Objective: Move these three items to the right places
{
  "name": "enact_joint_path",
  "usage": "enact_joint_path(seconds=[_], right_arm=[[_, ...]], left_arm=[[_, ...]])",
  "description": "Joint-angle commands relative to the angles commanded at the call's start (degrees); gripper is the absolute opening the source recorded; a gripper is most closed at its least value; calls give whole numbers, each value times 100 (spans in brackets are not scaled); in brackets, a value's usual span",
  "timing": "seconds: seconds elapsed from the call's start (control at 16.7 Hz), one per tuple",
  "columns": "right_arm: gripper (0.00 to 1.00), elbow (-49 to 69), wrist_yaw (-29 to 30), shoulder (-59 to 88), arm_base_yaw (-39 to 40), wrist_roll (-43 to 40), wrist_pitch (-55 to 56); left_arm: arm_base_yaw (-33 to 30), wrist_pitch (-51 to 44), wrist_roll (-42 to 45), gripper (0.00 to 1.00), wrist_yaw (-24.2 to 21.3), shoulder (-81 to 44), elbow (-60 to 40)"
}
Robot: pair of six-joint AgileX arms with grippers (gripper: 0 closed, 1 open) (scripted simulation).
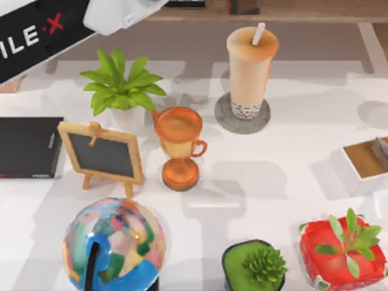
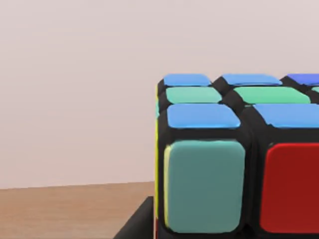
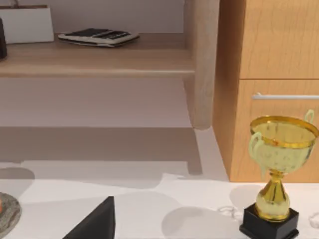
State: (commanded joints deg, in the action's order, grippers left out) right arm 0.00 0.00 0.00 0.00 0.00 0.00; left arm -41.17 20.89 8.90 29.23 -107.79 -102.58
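Bubble-tea cup (image 1: pixel 251 71): seen upright on the grey coaster (image 1: pixel 225 115).
Black book (image 1: pixel 27 147): laid flat at the surface's left edge.
Cube (image 2: pixel 234 159): seen close in the left wrist view.
Gripper state: cannot be told for either arm.

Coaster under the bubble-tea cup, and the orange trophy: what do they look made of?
The coaster looks like rough grey stone or concrete: matte, speckled surface. The orange trophy looks like polished metal, perhaps copper, or glossy plastic: bright highlights on the bowl.

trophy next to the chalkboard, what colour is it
Orange, a glossy copper tone all over the trophy, cup, handles and base alike. The top view shows it best.
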Motion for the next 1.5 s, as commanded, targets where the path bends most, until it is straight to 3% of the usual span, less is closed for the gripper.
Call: enact_joint_path(seconds=[0.36, 0.72, 1.5], right_arm=[[100, 0, 0, 0, 0, 0, 0], [100, 0, 0, 0, 0, 0, 0], [100, 0, 0, 0, 0, 0, 0]], left_arm=[[851, -984, -359, 0, -80, -1322, -1657], [958, -1156, -470, 0, -50, -1495, -1795], [958, -1156, -470, 98, -50, -1495, -1795]])
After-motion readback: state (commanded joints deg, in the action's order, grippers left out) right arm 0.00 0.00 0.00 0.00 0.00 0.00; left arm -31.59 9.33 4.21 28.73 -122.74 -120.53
